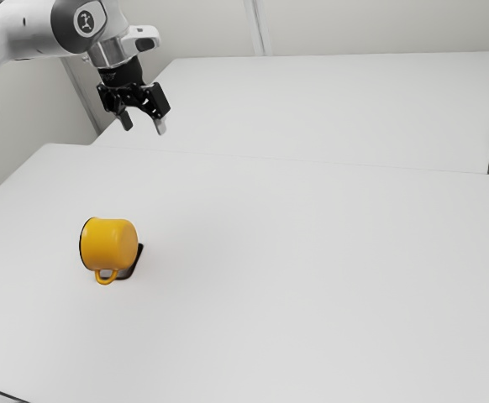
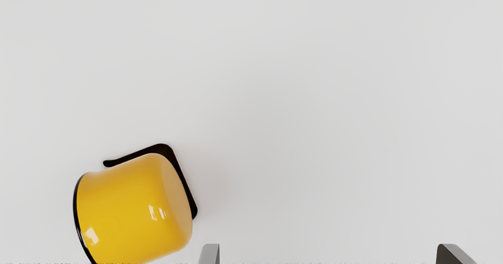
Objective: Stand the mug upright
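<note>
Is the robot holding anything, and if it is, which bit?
Nothing is held. The fingers are apart, above the table, and the yellow mug lies on its side, out of their grip.

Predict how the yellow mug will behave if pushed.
The yellow mug lies on its curved side, so a push could roll it, though its handle would probably stop a full turn. Glossy highlights suggest a smooth, perhaps slippery wall. Its evenly round body looks stiff.

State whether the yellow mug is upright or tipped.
Tipped. The yellow mug lies on its side, its black rim toward the exterior view's left, its base toward that view's right.
</note>
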`<state>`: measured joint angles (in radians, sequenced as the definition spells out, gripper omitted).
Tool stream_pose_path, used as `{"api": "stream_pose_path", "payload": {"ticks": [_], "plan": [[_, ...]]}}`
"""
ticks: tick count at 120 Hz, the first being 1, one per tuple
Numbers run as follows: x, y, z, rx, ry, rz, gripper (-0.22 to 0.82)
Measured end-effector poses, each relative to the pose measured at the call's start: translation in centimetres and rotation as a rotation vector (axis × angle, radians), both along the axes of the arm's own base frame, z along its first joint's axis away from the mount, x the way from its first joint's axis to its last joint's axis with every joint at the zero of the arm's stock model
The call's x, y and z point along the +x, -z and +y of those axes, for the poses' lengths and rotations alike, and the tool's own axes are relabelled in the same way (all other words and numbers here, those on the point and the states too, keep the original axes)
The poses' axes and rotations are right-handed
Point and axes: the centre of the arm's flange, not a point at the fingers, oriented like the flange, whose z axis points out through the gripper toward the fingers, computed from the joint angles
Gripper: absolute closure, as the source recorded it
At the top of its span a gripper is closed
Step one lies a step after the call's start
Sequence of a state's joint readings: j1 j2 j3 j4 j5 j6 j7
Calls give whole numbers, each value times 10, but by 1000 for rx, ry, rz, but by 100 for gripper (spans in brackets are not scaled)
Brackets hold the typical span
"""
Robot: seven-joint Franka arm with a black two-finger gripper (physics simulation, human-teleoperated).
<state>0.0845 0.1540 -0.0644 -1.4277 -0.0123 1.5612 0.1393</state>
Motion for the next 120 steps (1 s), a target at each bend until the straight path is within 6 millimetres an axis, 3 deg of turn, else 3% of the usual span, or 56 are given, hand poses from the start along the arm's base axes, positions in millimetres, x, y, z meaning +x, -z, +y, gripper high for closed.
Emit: {"api": "stream_pose_path", "payload": {"ticks": [35,48,58,68,93,107,120], "plan": [[-3,1,2,-3,-18,10,0],[-13,2,17,4,-50,22,0],[-25,-7,50,-10,-106,21,0],[-43,1,103,-86,-190,45,0],[-93,62,238,-379,-406,96,0],[-83,123,264,-540,-422,124,0],[-77,166,284,-660,-426,114,0]]}}
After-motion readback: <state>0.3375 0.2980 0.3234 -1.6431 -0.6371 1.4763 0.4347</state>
